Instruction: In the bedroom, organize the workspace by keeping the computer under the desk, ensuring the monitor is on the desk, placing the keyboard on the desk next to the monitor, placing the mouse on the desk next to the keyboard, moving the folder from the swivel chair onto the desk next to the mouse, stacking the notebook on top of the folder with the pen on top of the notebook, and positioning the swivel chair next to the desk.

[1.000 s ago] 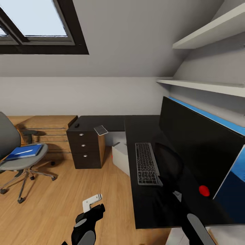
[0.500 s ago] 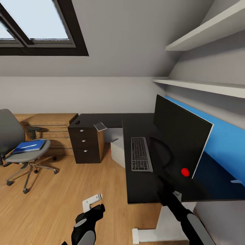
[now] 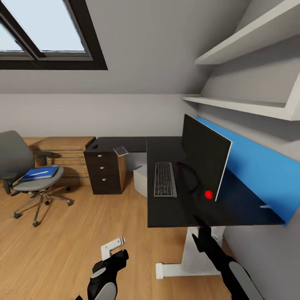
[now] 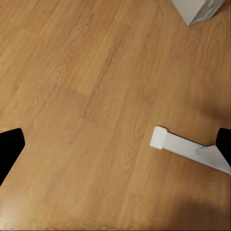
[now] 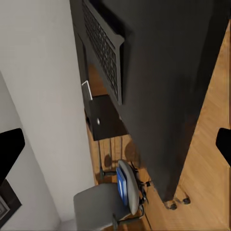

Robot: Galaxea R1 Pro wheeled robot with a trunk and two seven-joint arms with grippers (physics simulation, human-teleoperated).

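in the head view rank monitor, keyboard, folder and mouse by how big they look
1. monitor, largest by far
2. keyboard
3. folder on the swivel chair; it lies farther from the camera, so its rank against the keyboard is unsure
4. mouse, a tiny dark lump on the desk

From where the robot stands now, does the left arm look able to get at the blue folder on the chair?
Probably not. The folder lies on the chair across open floor, well beyond the left gripper, which hangs low near the robot's body. Nothing blocks the way; the base would likely need to roll closer.
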